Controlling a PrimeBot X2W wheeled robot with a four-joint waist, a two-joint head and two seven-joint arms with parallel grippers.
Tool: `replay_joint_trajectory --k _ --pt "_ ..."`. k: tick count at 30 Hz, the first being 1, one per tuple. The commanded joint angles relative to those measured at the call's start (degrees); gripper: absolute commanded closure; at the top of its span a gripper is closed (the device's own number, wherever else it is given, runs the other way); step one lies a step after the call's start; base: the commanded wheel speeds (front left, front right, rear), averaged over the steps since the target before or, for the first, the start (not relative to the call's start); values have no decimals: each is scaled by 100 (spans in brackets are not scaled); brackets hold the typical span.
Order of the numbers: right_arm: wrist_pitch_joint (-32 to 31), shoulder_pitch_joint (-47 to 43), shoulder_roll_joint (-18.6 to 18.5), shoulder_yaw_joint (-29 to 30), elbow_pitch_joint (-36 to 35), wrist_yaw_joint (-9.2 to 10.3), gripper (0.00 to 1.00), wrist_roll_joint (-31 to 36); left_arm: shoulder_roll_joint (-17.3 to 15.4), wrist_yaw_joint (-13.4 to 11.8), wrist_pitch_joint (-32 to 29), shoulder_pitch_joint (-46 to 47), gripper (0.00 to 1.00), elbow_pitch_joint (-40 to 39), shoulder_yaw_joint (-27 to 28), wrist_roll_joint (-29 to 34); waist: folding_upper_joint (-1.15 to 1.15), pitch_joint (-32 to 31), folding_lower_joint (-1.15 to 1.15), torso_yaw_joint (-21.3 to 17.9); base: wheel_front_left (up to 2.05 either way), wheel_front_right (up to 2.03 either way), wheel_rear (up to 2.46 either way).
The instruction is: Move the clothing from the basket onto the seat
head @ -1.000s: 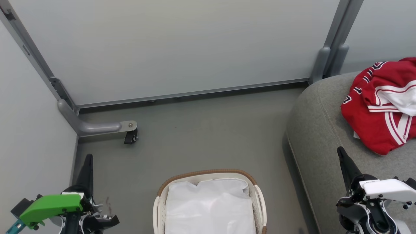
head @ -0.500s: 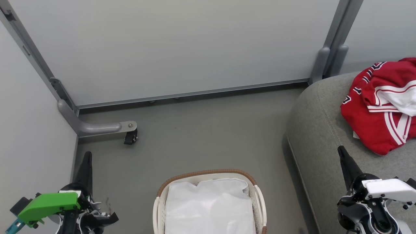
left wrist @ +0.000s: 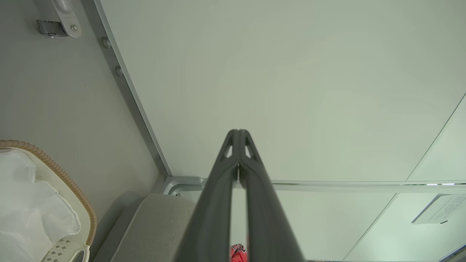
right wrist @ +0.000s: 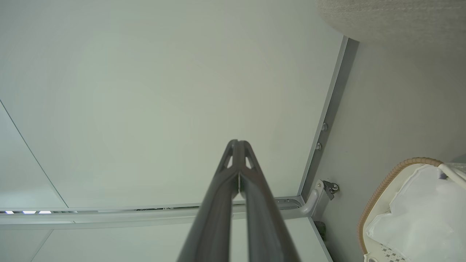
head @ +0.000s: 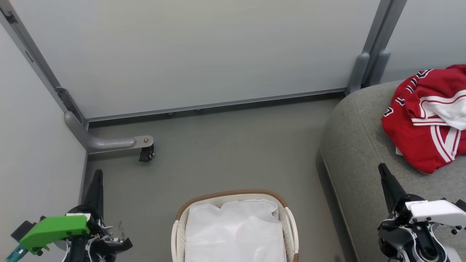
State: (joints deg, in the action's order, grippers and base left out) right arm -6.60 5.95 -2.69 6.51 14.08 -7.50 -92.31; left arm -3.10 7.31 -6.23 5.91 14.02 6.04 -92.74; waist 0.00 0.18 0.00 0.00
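Head view showed the left gripper (head: 97,176) at lower left, its claw closed together on nothing. In the middle, the oval white plastic basket with a brown woven rim (head: 229,193) held a plain white sheet (head: 235,233). At right, the bright red, white-striped clothing (head: 422,131) lay on the large grey fabric seat (head: 353,153), beyond the right gripper (head: 382,169), likewise closed and empty.

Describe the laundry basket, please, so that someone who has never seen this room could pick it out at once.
Start from the big grey sofa seat on the right of the head view, then look to the grey floor on its left. The laundry basket stands there, oval, of white perforated plastic. Its brown woven rim and the plain white sheet inside set it apart.
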Motion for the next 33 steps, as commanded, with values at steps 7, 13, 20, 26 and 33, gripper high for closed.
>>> replay_joint_trajectory --k 7,13,20,26,33 --pt "-9 45 -36 14 -20 2 100 -19 -14 32 -21 57 100 -7 31 7 0 0 0 0 0 0 0" --pt "-8 45 -36 14 -20 2 100 -19 -11 32 -20 58 100 -7 34 12 0 0 0 0 0 0 0" --pt "-8 45 -36 13 -19 2 100 -20 -7 32 -24 59 100 -6 38 17 0 0 0 0 0 0 0" --pt "-8 45 -36 13 -19 2 100 -20 -5 32 -22 59 100 -6 40 21 0 0 0 0 0 0 0" --pt "-8 45 -36 13 -19 2 100 -20 -2 33 -26 60 100 -6 43 26 0 0 0 0 0 0 0"
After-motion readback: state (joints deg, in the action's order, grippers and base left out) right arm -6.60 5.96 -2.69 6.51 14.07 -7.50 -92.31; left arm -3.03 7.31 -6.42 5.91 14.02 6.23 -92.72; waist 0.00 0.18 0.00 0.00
